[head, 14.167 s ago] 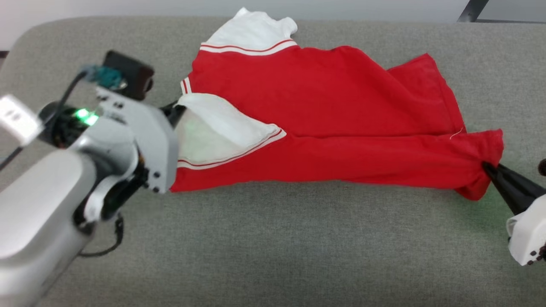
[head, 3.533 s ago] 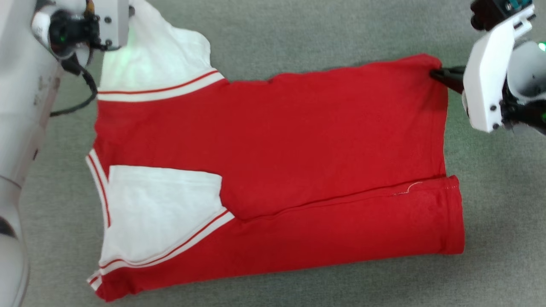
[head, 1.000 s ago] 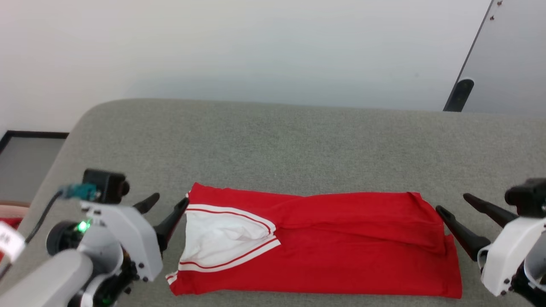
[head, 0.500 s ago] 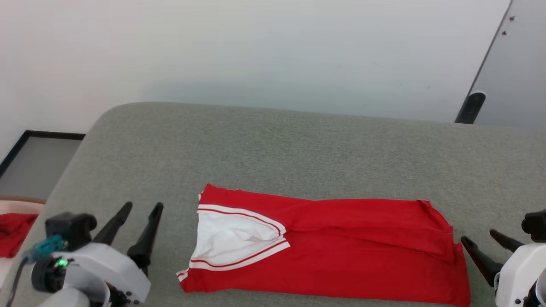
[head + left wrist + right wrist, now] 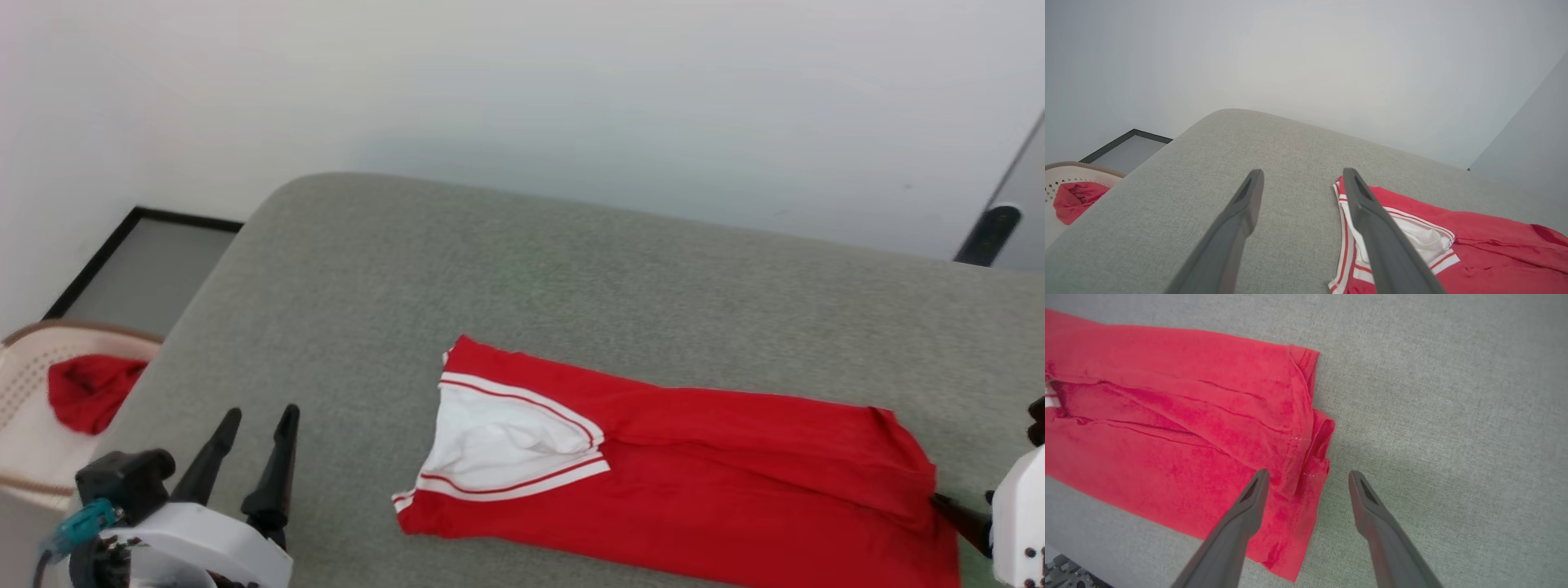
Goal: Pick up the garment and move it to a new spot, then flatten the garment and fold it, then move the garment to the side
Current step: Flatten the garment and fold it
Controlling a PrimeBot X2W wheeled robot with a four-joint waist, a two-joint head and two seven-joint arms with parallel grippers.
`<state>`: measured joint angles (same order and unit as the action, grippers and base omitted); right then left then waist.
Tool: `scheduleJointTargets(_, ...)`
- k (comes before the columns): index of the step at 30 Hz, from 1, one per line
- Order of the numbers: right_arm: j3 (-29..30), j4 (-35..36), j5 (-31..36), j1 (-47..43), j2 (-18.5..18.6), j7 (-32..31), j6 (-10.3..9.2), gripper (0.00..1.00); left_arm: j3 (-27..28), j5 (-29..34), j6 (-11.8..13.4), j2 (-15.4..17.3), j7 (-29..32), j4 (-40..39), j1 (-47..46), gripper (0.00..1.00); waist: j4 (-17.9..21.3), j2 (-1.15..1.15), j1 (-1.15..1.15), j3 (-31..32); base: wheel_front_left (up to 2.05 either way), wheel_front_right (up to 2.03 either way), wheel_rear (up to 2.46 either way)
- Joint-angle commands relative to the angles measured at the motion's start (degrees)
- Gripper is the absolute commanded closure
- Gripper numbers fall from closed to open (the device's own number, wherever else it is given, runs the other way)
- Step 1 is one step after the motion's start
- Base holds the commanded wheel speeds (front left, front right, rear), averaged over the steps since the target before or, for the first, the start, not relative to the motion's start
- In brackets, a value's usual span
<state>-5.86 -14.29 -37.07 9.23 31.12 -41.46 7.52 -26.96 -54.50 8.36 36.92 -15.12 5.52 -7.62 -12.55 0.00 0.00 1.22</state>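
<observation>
The garment [image 5: 718,474] lies lengthwise along the cushion's [image 5: 490,269] near edge. The right claw [image 5: 1306,474], spread, is over its hem end. The left claw [image 5: 260,411], also spread, stands clear of the sleeve end.

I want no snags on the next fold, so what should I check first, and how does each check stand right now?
1. Left gripper open and empty: ok.
2. Right gripper open and empty: ok.
3. Garment lying folded in a long strip on the grey surface: ok.
4. Its hem layers lined up at the right end: not ok, they are bunched and offset.
5. Right gripper touching the hem: cannot tell.
6. Left gripper at the sleeve end: not ok, it stands apart, to the garment's left.
</observation>
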Motion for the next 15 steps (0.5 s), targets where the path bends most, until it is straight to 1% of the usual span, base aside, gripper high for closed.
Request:
scheduleJointTargets(1, 0.3, -0.6, -0.4, 0.7, 0.1, -0.8, -0.07, 0.0, 0.7, 0.9, -0.6, -0.7, 0.0, 0.0, 0.4, 0.0, -2.0, 0.0, 0.0, -1.5, 0.0, 0.0, 0.0)
scheduleJointTargets(7, 1.0, -4.1, 0.3, 2.9, -0.2, -5.0, -0.07, 0.0, 5.4, 5.3, -3.5, -5.5, 0.0, 1.2, 1.5, 0.0, -4.2, 0.0, 0.0, -4.0, 0.0, 0.0, 0.0)
scheduleJointTargets(15, 0.9, -9.9, -0.7, 5.5, -3.2, -7.6, -0.07, 0.0, 10.7, 9.8, -7.3, -11.5, 0.0, 3.1, 1.7, 0.0, -5.4, 0.0, 0.0, -6.6, 0.0, 0.0, 0.0)
